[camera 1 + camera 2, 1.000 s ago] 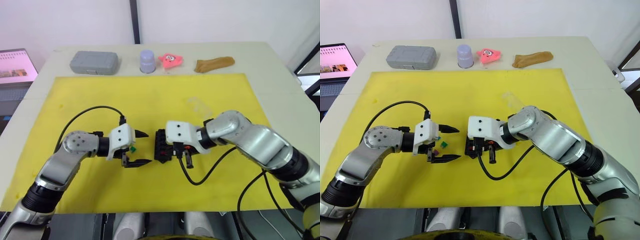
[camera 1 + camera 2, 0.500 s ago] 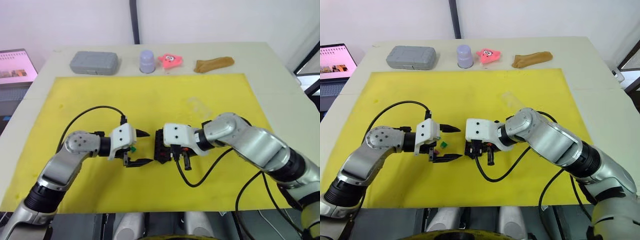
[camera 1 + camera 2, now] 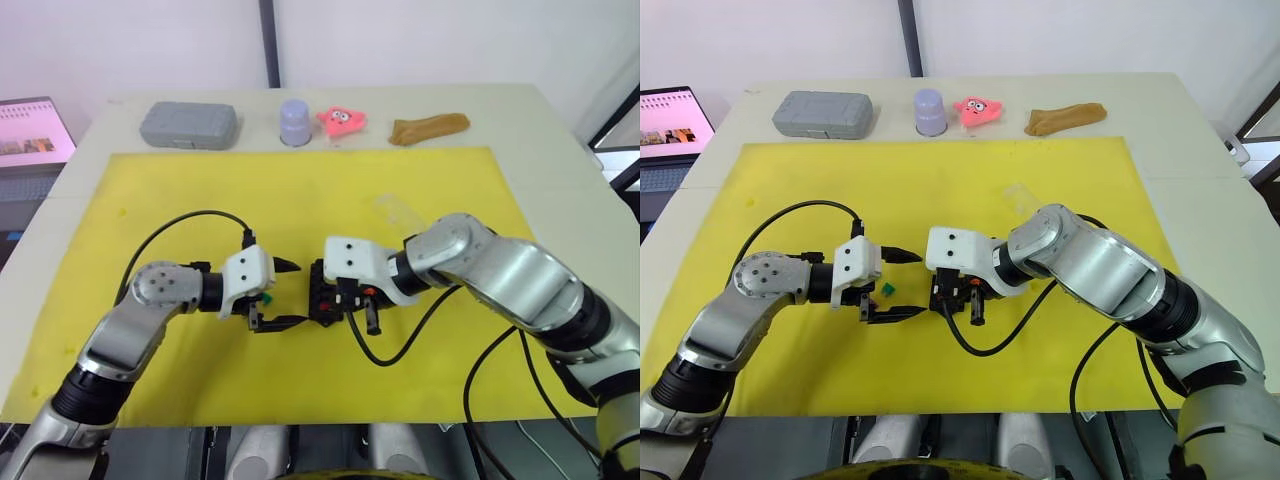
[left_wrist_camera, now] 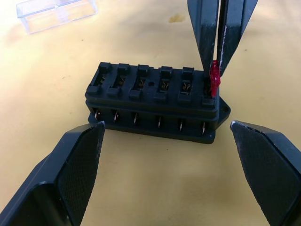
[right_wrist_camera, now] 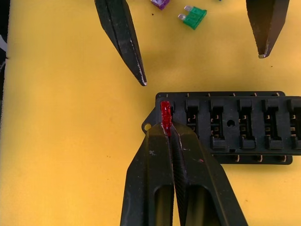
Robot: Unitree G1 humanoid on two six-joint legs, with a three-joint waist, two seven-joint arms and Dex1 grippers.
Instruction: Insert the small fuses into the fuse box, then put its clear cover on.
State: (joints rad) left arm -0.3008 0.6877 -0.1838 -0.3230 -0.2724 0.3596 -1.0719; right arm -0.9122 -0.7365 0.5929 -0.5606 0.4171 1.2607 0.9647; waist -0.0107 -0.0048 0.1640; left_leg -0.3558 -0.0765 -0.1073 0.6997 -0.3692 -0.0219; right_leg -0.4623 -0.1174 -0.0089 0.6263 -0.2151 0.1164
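Right gripper pinching red fuse, seating it in end slot of fuse box mid-mat. Left gripper sitting wide apart, flanking box, holding nothing. Green fuse, purple fuse lying loose nearby. Clear cover lying apart on yellow mat.

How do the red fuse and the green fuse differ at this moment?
The red fuse is pinched in the shut right tool, standing at an end slot of the fuse box; the green fuse lies flat and loose on the yellow mat, apart from the box, near the open left tool. Both are small blade fuses.
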